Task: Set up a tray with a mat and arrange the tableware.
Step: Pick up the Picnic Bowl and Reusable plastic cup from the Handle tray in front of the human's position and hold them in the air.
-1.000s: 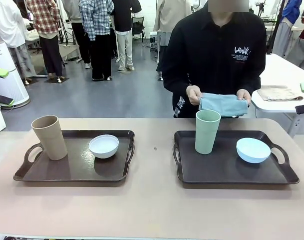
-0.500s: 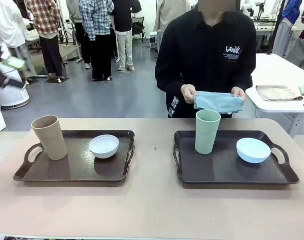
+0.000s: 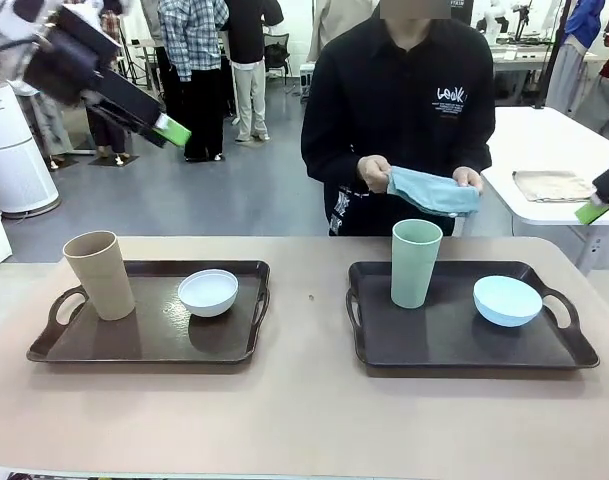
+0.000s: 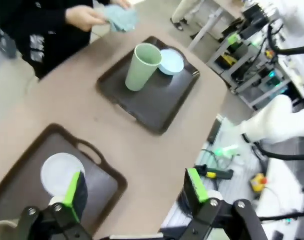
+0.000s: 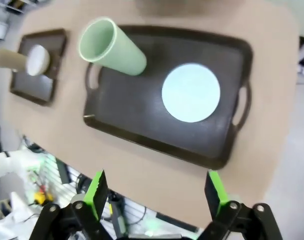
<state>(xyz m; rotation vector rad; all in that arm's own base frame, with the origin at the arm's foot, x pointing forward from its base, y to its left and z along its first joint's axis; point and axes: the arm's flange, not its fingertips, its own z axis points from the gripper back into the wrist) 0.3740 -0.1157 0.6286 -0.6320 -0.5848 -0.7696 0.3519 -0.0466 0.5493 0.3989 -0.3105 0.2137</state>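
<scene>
Two dark trays lie on the tan table. The left tray (image 3: pixel 134 345) carries a tan tumbler (image 3: pixel 99 273) and a white bowl (image 3: pixel 208 292). On the right tray (image 3: pixel 439 338) stand a pale green tumbler (image 3: pixel 415 262) and a light blue bowl (image 3: pixel 507 300). At the far side a person holds a folded blue mat (image 3: pixel 432 190) in both hands above the table edge. My left gripper (image 3: pixel 166 126) hangs high at the far left, open (image 4: pixel 134 186), above the white bowl (image 4: pixel 59 170). My right gripper (image 3: pixel 594 208) is open (image 5: pixel 155 192) high over the right tray (image 5: pixel 132 117).
A white side table (image 3: pixel 564 150) with a beige cloth (image 3: pixel 554 185) stands at the right behind my table. Bare tabletop (image 3: pixel 309 300) lies between the trays and along the near edge. Several people stand farther back.
Both arms have come into the front view, the left at the top left and the right at the right edge. The person has shifted left with the mat and lowered one end.
</scene>
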